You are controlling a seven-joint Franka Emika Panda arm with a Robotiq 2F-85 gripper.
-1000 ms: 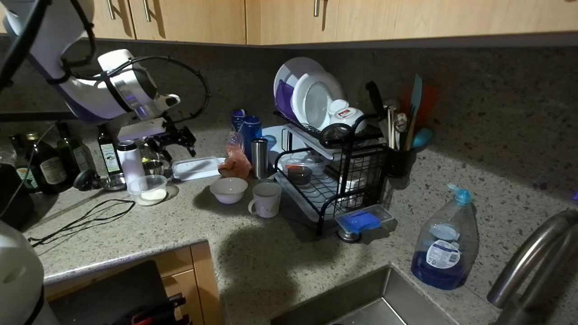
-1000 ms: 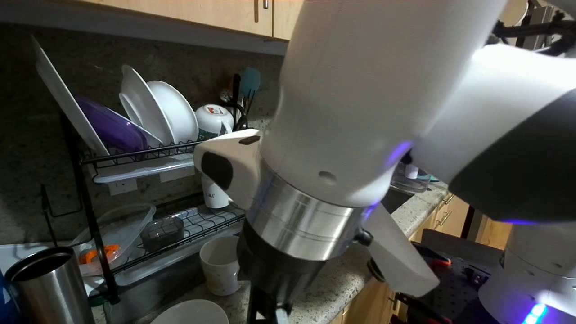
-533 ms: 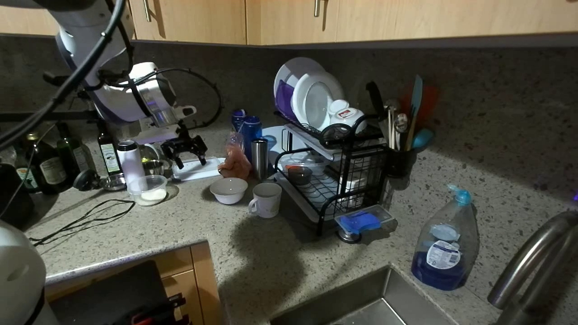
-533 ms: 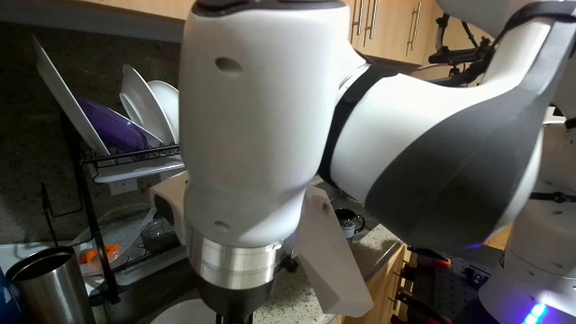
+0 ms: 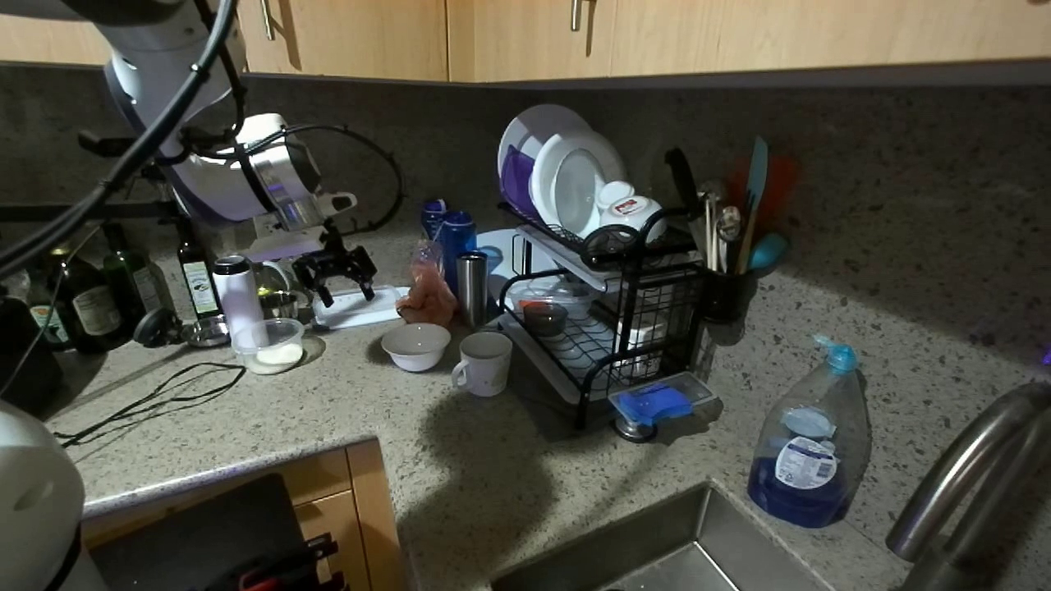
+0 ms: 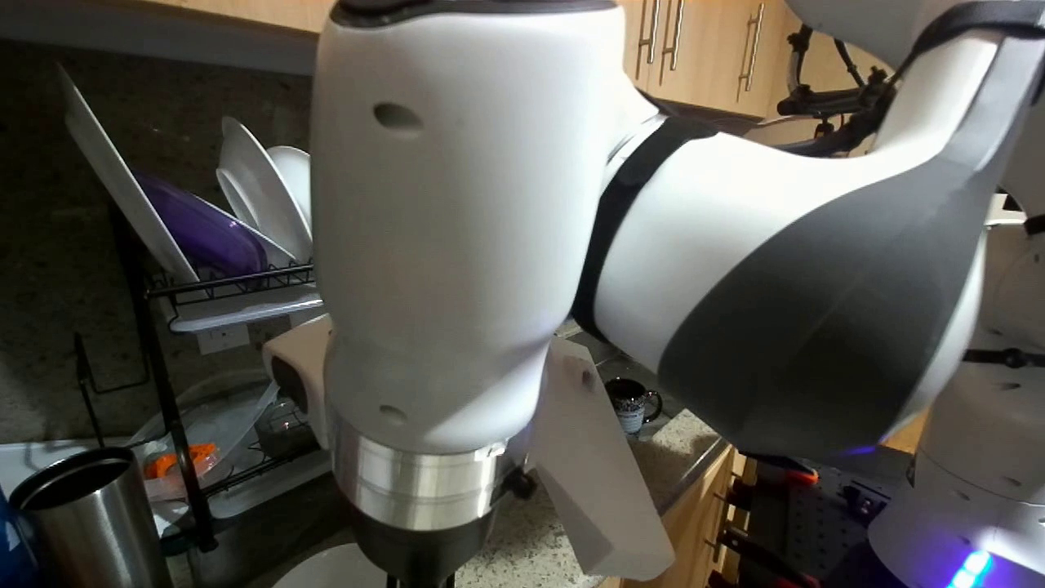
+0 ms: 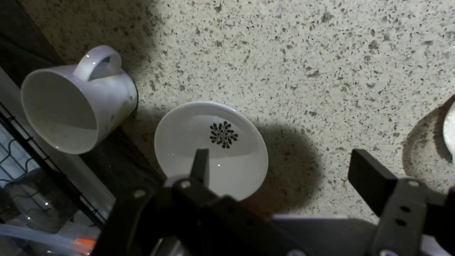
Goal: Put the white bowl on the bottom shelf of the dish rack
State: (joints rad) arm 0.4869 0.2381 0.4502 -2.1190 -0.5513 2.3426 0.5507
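The white bowl (image 5: 416,348) stands upright on the counter beside the white mug (image 5: 484,364). In the wrist view the bowl (image 7: 234,161) shows a dark floral motif inside; a finger covers part of its rim. Only part of the bowl (image 6: 335,569) shows at the bottom of an exterior view. My gripper (image 5: 347,295) is open and empty, fingers down, above and left of the bowl. In the wrist view one finger of the gripper (image 7: 280,156) overlaps the bowl and the other is over bare counter. The black dish rack (image 5: 628,320) stands right of the mug; its bottom shelf (image 5: 566,357) is visible.
The bottom shelf holds a dark small container (image 5: 544,318), a clear container and a white cup. A steel tumbler (image 5: 472,289) and an orange bag (image 5: 429,297) stand behind the bowl. A clear tub (image 5: 271,346) is left. A sponge holder (image 5: 657,402) is at the rack's front.
Over the last second the arm has swung right, toward the bowl, in an exterior view, and the gripper has tilted to point down. In the last half second it has barely moved. The bowl stays in place.
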